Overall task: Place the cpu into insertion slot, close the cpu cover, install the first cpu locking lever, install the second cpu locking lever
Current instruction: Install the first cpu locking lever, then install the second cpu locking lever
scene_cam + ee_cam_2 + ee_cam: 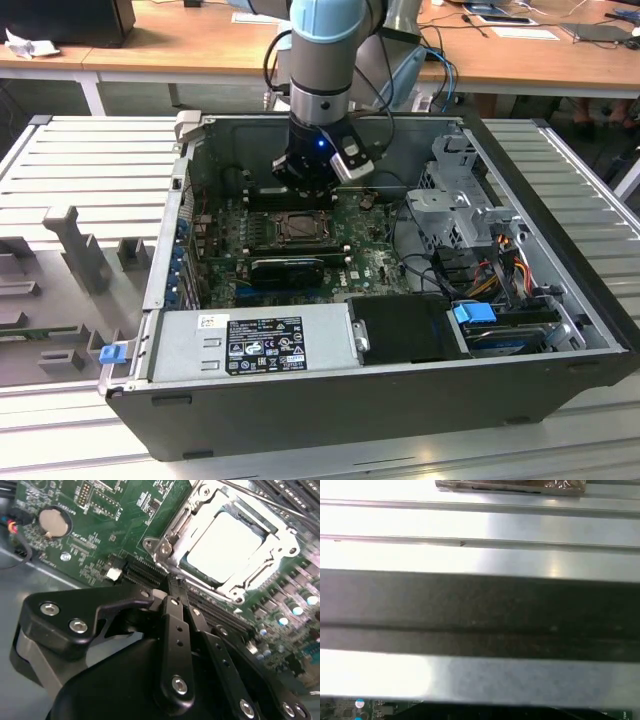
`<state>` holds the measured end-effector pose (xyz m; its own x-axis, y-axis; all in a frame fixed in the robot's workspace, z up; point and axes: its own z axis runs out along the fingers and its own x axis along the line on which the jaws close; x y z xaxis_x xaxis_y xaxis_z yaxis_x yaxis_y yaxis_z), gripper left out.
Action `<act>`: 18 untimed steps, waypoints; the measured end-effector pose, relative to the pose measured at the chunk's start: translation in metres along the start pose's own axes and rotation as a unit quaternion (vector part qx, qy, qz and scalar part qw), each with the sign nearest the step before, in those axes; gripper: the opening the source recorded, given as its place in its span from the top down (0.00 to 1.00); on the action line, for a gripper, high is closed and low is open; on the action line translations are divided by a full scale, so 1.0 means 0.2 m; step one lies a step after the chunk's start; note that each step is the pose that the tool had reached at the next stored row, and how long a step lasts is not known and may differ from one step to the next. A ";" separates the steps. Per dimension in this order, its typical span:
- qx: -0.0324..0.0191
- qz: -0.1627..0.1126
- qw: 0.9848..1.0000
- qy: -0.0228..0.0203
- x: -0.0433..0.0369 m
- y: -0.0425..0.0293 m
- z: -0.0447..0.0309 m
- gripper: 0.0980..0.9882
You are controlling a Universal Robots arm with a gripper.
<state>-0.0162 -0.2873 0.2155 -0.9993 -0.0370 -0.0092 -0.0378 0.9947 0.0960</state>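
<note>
Ribbed grey aluminium tabletop surrounds the open computer case, and behind it we see wooden desks. Inside the case, the green motherboard lies flat, with a power supply along the near wall and a drive cage toward the exterior view's right.

We find the arm's gripper lowered into the case just beyond the insertion slot. In the second wrist view its black fingers are drawn together to a narrow tip with nothing between them, that tip close to the socket's edge beside a black card connector.

We see the cpu seated in the socket, its pale metal face showing through the window of the cpu cover, which lies flat over it. A coin battery sits well apart on the board.
</note>
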 end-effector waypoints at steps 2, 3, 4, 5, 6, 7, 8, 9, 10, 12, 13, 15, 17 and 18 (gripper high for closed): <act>0.000 0.000 1.000 0.000 0.000 0.001 -0.017 0.99; 0.000 0.000 1.000 0.000 0.000 -0.004 -0.018 0.99; 0.000 0.000 1.000 0.000 0.000 -0.010 -0.018 0.99; 0.000 0.000 1.000 0.000 0.000 -0.017 -0.019 0.99; 0.000 0.000 1.000 0.000 0.001 -0.020 -0.019 0.99; 0.000 0.000 1.000 0.000 0.001 -0.023 -0.020 0.99; 0.000 0.000 1.000 0.000 0.001 -0.026 -0.020 0.99; 0.000 0.000 1.000 0.000 0.001 -0.028 -0.020 0.99; 0.000 0.000 1.000 0.000 0.001 -0.031 -0.020 0.99; 0.000 0.000 1.000 0.000 0.001 -0.035 -0.021 0.99; 0.000 0.000 1.000 0.000 0.001 -0.036 -0.021 0.99; 0.000 0.000 1.000 0.000 0.001 -0.039 -0.021 0.99; 0.000 0.000 1.000 0.000 0.001 -0.041 -0.021 0.99; 0.000 0.000 1.000 0.000 0.002 -0.042 -0.021 0.99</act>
<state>-0.0162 -0.2961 0.2190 -0.9993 -0.0371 -0.0092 -0.0378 0.9947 0.0960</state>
